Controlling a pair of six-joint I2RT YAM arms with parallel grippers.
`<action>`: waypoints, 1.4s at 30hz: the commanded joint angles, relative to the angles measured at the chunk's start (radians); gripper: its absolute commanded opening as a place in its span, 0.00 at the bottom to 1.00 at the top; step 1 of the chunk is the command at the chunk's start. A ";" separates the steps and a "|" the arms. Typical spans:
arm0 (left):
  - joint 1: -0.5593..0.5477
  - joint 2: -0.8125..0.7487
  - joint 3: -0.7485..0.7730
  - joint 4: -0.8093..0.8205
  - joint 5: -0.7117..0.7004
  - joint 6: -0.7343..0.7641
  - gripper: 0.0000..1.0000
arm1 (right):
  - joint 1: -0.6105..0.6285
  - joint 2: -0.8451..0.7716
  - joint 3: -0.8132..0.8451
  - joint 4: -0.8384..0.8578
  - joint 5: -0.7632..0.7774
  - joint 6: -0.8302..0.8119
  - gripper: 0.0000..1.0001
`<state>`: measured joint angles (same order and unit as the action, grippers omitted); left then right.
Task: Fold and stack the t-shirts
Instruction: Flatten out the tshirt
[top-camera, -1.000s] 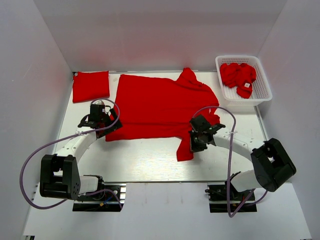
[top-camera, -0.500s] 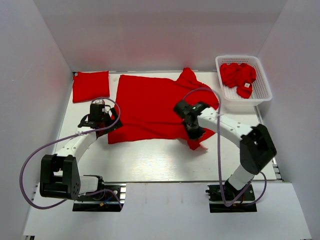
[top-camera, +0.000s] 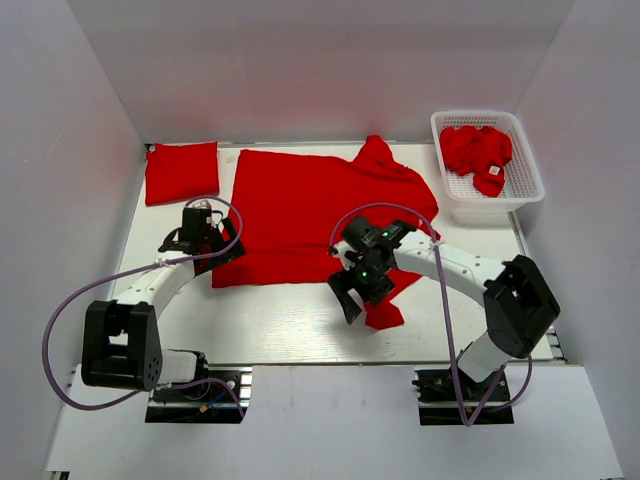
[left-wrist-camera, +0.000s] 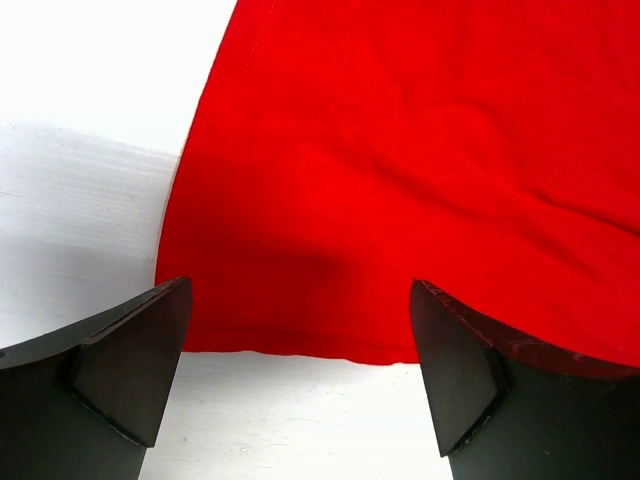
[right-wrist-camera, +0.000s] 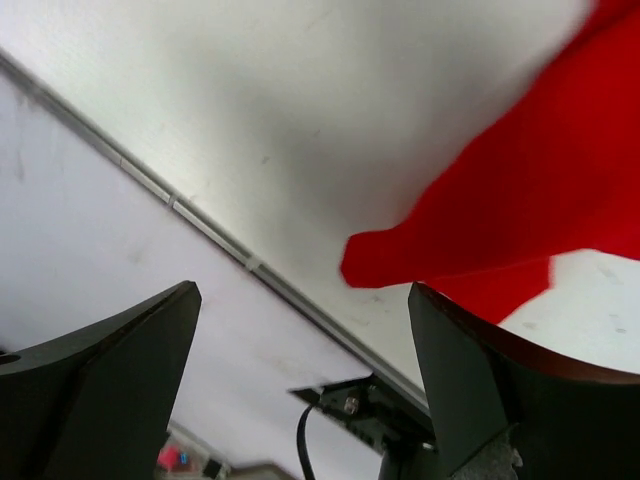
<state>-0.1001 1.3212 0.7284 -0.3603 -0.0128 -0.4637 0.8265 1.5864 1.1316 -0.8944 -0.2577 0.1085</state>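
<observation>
One red t-shirt (top-camera: 310, 210) lies spread flat in the middle of the table. Its near-right sleeve (top-camera: 386, 312) is bunched toward the front. My right gripper (top-camera: 358, 290) hovers open just left of that sleeve with nothing in it. In the right wrist view the open gripper (right-wrist-camera: 300, 385) points past the red cloth (right-wrist-camera: 530, 190) at the table's edge. My left gripper (top-camera: 205, 238) is open at the shirt's near-left corner. In the left wrist view the gripper (left-wrist-camera: 300, 375) frames the hem (left-wrist-camera: 300, 345) without touching it. A folded t-shirt (top-camera: 181, 172) lies at the back left.
A white mesh basket (top-camera: 476, 114) at the back right holds crumpled red t-shirts (top-camera: 477, 152). White walls close in the table on the left, back and right. Bare table (top-camera: 280, 320) runs along the front, between the shirt and the arm bases.
The right gripper carried the near-right sleeve leftward and toward the front, then opened and let it drop. The left gripper stayed open at the shirt's corner.
</observation>
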 joint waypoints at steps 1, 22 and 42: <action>-0.003 -0.008 0.025 0.015 -0.013 0.008 1.00 | -0.049 -0.055 0.001 0.099 0.092 0.068 0.90; -0.012 0.116 0.023 0.178 0.177 0.071 1.00 | -0.309 -0.055 -0.237 0.440 -0.054 0.212 0.90; -0.012 0.248 0.010 0.187 0.188 0.059 1.00 | -0.605 -0.043 -0.354 0.436 0.126 0.292 0.90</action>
<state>-0.1070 1.5440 0.7509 -0.1406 0.1692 -0.4046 0.2604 1.5238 0.7906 -0.3977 -0.3214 0.4561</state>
